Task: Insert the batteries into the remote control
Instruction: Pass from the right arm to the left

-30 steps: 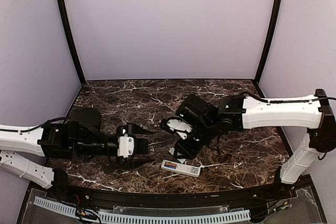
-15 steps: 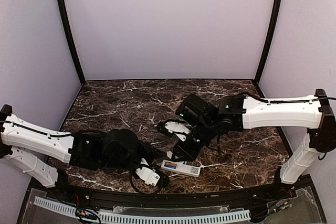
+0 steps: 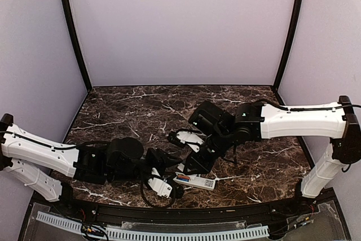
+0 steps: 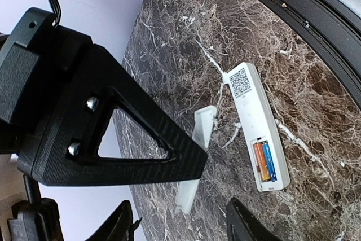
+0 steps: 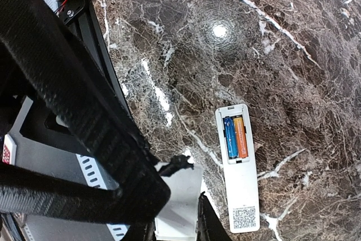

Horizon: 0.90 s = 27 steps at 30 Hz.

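On the slim white plastic remote control the only marking we can make out is a square black-and-white code label near one end of its back; nothing on it is large enough to read as words. It lies back-up on the dark brown, white-veined marble tabletop, close to the near edge, between the two arms. Its battery bay is uncovered, and the two slim batteries, one orange and one blue, sit side by side inside it.

Compared with a second ago, our left arm has swung from the left side toward the centre, and the left gripper now sits low beside the remote's left end. Its fingers stand partly apart, narrower than they were a second ago, and we cannot tell whether they hold anything. A small flat white plastic cover piece shows in the left wrist view, just beside the remote.

The right gripper has barely shifted; it hovers just behind the remote with its fingers drawn close on a small flat white piece, seen between them in its wrist view.

Pale lilac walls with black corner posts close in the table.
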Available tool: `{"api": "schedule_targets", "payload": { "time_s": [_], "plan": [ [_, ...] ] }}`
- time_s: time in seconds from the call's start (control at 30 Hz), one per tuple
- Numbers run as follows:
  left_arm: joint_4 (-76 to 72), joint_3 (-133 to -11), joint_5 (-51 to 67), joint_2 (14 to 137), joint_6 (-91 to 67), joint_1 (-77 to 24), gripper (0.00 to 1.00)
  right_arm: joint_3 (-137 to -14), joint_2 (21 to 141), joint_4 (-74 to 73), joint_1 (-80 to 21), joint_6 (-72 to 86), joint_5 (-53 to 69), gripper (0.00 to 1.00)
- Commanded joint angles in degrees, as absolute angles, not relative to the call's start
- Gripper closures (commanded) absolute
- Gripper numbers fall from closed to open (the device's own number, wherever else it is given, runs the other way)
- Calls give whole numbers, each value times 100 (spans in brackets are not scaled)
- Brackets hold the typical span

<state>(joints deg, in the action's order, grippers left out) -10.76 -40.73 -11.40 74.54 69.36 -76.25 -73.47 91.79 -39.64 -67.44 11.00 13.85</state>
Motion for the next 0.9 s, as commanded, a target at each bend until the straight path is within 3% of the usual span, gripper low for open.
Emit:
{"api": "schedule_targets", "payload": {
  "time_s": [0.0,0.87],
  "plan": [
    [-1008,-3912,-830,7005,6852,-7489,47,-7389,9071,-3745,-6725,1167,1534,86],
    [-533,-4402,-799,7489,7232,-7400,71,-7471,9173,-3604,-6724,1132,1686,85]
  ]
}}
